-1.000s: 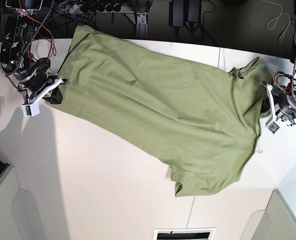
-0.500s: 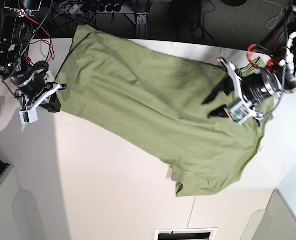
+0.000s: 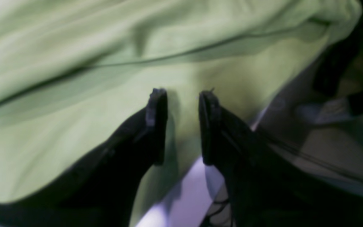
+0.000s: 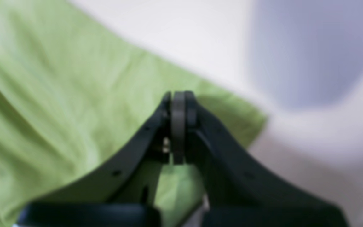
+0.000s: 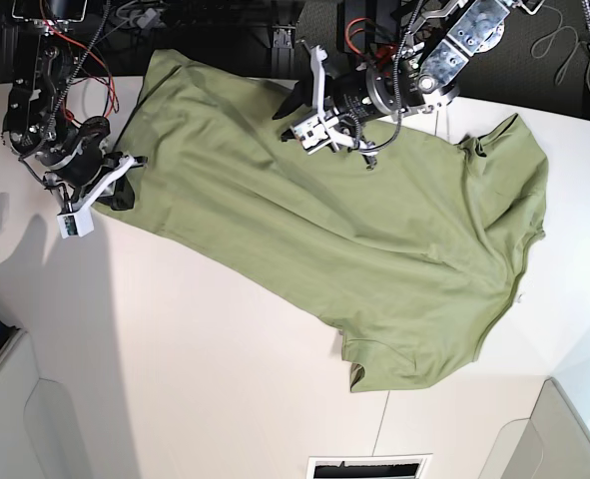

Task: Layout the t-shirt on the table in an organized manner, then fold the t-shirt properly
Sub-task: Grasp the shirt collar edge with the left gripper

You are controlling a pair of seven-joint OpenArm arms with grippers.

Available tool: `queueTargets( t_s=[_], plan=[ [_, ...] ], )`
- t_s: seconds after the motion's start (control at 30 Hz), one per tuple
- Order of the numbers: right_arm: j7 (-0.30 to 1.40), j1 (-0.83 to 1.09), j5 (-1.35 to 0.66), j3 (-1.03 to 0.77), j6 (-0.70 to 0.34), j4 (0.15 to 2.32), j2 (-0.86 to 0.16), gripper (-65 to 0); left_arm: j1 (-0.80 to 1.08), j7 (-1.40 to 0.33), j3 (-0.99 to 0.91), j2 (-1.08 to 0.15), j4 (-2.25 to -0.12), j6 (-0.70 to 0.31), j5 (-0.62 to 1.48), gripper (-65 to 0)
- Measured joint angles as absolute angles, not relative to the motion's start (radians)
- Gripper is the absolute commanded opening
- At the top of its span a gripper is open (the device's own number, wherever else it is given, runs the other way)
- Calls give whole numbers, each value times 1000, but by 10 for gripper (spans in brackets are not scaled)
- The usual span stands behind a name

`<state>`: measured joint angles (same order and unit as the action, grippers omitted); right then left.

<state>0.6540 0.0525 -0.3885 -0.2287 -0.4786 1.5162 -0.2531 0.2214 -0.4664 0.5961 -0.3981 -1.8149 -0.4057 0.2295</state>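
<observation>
Cloth covers much of the table (image 5: 215, 369): the t-shirt (image 5: 354, 220) lies spread at a slant from the far left toward the near right, one sleeve bunched at the near edge. The right gripper (image 4: 178, 104) sits at the shirt's left corner with its jaws pressed together; whether cloth is caught between them I cannot tell. It looks set to anchor or tug that corner. The left gripper (image 3: 181, 104) hovers over the far hem, jaws slightly parted and empty, likely reaching for a hold there to straighten the cloth. No brand or legible writing shows.
</observation>
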Motion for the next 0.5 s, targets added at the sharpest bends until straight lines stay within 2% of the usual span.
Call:
queueTargets(
  t_s=[0.27, 0.5],
  plan=[
    [559, -70, -314, -187, -498, 1325, -263, -650, 218, -455, 635, -382, -1752, -408, 241, -475],
    [566, -249, -295, -185, -491, 1148, -280, -650, 260, -430, 635, -408, -1755, -409, 247, -475]
  ],
)
